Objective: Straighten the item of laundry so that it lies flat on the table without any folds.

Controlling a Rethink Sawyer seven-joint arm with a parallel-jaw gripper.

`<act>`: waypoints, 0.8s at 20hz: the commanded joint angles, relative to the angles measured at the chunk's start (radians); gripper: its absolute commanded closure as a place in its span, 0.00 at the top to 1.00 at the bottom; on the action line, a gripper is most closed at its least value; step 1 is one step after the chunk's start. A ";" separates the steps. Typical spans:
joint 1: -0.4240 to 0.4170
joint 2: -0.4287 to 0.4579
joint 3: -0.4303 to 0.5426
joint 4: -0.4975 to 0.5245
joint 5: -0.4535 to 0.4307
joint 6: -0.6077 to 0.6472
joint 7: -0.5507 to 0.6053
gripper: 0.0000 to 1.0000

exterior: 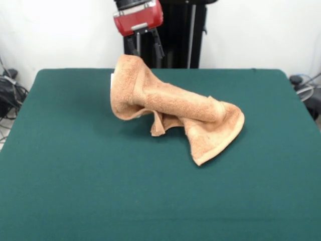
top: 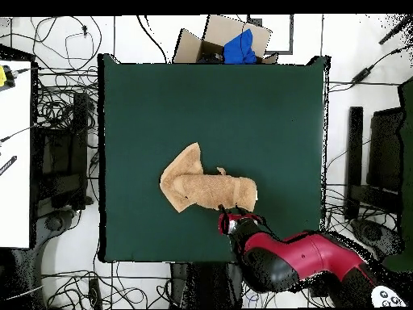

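The light-orange towel [exterior: 175, 108] lies crumpled and rolled on the dark green table [exterior: 75, 175]. Its left end stands up in a tall fold, with a white tag on its left edge, and its right end rests flat on the cloth. My gripper [exterior: 145, 50] hangs from the red wrist just behind and above that raised end. Its two dark fingers stand apart and I see no cloth between them. In the overhead view the towel [top: 202, 187] sits mid-table, and the gripper [top: 226, 214] is at its edge on the robot's side.
The black pedestal [exterior: 175, 35] stands behind the table's far edge. A cardboard box with blue cloth [top: 230, 44] sits beyond the table's far side in the overhead view. Cables [top: 60, 105] and equipment lie on the floor around the table.
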 commanded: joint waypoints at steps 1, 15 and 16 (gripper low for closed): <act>0.041 -0.042 0.081 0.016 0.046 0.118 -0.089 1.00; 0.180 -0.233 0.066 0.054 0.346 0.218 -0.002 1.00; 0.175 -0.237 0.070 0.063 0.357 0.218 -0.008 1.00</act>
